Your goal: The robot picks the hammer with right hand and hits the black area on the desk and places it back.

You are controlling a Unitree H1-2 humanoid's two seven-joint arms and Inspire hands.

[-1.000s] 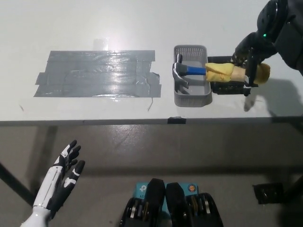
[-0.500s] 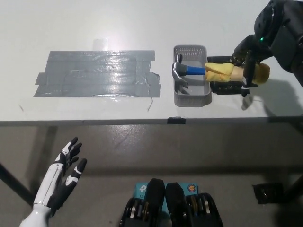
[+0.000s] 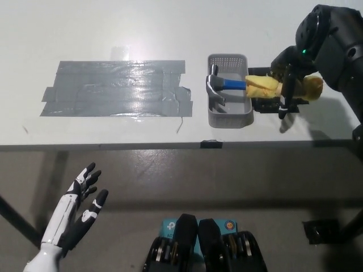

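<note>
Hammer w/ steel head, blue neck, yellow-wrapped grip [image 3: 258,86]: head lying in the grey perforated plastic basket [image 3: 229,117], grip sticking out over its right rim. Not lifted. Black right hand [image 3: 288,79] at the grip; closed or not, can't tell, fingers overlap it. Strike on the taped dark patch [image 3: 116,88] on the white desk [image 3: 170,28] & return both pending. White left hand [image 3: 76,211] low below desk edge, fingers spread, holding nothing.

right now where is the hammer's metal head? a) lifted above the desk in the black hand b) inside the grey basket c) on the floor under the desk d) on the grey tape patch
B: the hammer lies with its metal head inside the grey basket, its yellow-wrapped handle sticking out to the right, where the right hand is at it.
</note>
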